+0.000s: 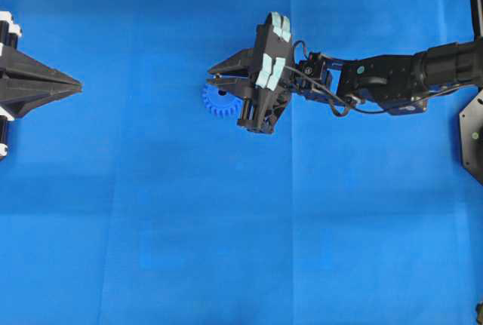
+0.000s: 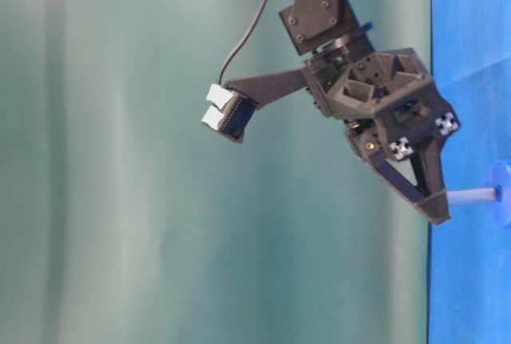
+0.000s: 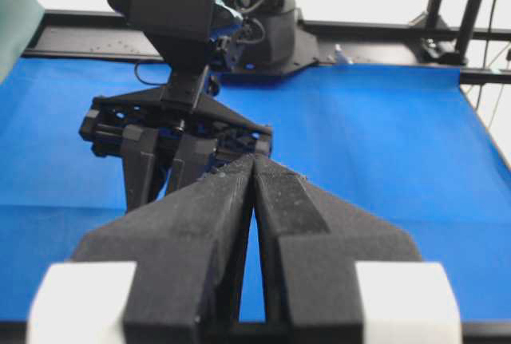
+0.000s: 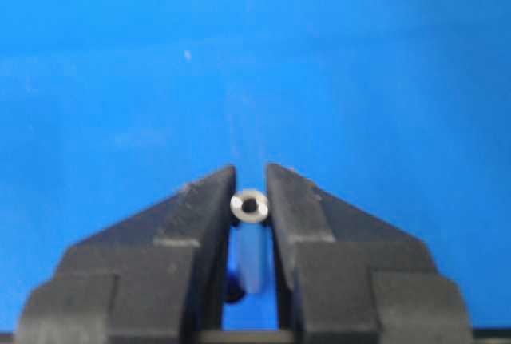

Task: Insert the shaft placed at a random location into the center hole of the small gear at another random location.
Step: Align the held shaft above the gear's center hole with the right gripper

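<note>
right pincer (image 4: pixel 251 192) is clenched on the shaft (image 4: pixel 250 207), which sits between the two fingertips and shows end-on in the right wrist view as a shiny ring with a dark centre. its pale body runs down between the fingers (image 4: pixel 299 212) away from the camera.

in the overhead view the right pincer (image 1: pixel 213 76) reaches in from the right edge to a spot just left of the middle, tips pointing left. the small gear (image 1: pixel 219 102) lies flat on the blue surface (image 1: pixel 151 227), just nearside of the tips and partly covered by the pincer body. center hole can't be made out from above, it's hidden or too small.

table-level view is turned on its side: the right pincer (image 2: pixel 437 208) tips hold one end of the shaft (image 2: pixel 471 195), and the other end meets the small gear (image 2: pixel 501 192) at its middle. whether the shaft is seated in the hole, can't tell, too blurred.

left pincer (image 1: pixel 75 85) is parked at the far left edge, well apart from the gear, tips pointing right. in the left wrist view the left pincer (image 3: pixel 254 160) fingers are pressed together with nothing between them.
</note>
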